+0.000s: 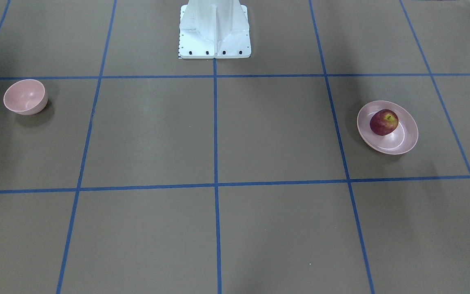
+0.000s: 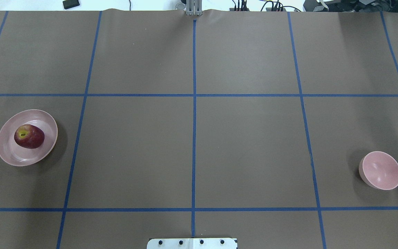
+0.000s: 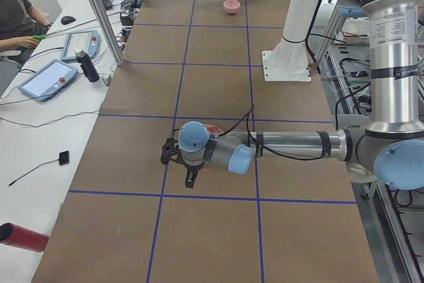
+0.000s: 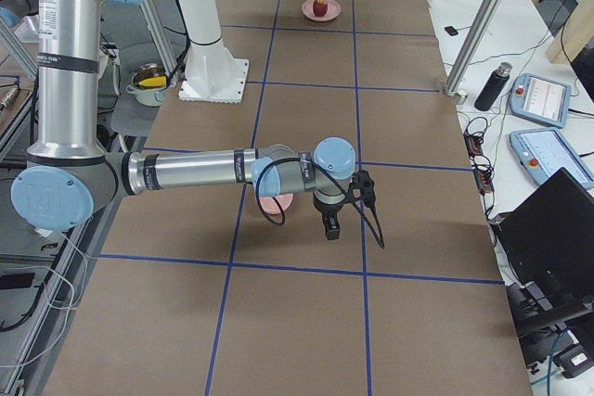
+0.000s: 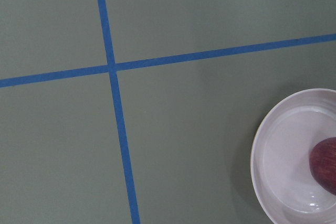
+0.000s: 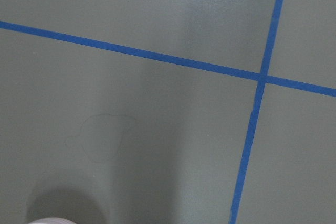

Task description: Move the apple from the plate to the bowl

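On plate (image 2: 29, 158), apple (image 2: 29, 136) (bowl (image 2: 382, 170) well apart)

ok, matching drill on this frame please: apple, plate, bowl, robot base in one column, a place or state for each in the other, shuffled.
Things:
1. apple
2. plate
3. bowl
4. robot base

Places or states:
a. empty, far out on the robot's right
b. dark red, lying in the shallow dish
c. far out on the robot's left, carrying fruit
d. white, midway between the two sides

Pairs: 1-b, 2-c, 3-a, 4-d
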`<move>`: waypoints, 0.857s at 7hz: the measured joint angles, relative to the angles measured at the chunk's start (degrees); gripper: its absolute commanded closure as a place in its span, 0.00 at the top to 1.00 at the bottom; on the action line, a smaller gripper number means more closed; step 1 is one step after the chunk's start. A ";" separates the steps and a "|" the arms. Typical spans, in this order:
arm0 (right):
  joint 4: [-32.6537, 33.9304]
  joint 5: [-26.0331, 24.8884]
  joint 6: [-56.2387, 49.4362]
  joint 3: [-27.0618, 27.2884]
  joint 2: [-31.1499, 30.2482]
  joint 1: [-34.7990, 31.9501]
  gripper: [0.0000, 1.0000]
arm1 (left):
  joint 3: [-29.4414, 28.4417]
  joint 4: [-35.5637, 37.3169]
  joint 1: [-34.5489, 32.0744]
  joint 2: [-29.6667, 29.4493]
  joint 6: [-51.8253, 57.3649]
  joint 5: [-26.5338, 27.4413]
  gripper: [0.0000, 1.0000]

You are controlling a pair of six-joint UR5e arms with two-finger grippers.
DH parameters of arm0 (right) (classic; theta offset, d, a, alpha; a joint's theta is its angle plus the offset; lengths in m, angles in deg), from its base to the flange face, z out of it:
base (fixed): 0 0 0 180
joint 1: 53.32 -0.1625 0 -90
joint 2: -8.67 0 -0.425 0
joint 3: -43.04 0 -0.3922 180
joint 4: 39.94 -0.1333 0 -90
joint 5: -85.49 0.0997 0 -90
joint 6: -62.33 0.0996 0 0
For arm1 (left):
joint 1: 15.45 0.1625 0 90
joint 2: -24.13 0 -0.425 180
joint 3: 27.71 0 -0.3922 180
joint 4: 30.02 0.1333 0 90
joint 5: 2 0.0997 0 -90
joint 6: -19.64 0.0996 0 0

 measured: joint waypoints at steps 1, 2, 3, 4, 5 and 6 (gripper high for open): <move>-3.94 -0.04 0.55 -0.02 -1.80 1.10 1.00 | -0.02 0.00 0.00 0.01 0.00 -0.01 0.98; -8.42 -0.21 2.53 -0.13 -3.99 2.74 0.99 | -0.10 -0.02 0.00 0.05 -0.01 -0.04 0.98; -13.01 -0.33 6.28 -0.24 -5.89 4.79 0.99 | -0.23 -0.04 0.00 0.08 0.01 -0.06 0.98; -17.54 -0.63 12.72 -0.31 -7.12 7.89 0.99 | -0.39 -0.04 0.00 0.07 0.02 -0.04 0.98; -21.99 -2.47 20.96 -0.37 -7.62 12.49 0.99 | -0.52 -0.16 0.00 0.04 0.03 -0.03 0.98; -25.99 -5.28 28.18 -0.44 -7.86 17.18 0.95 | -0.59 -0.56 0.00 0.01 0.03 -0.03 0.98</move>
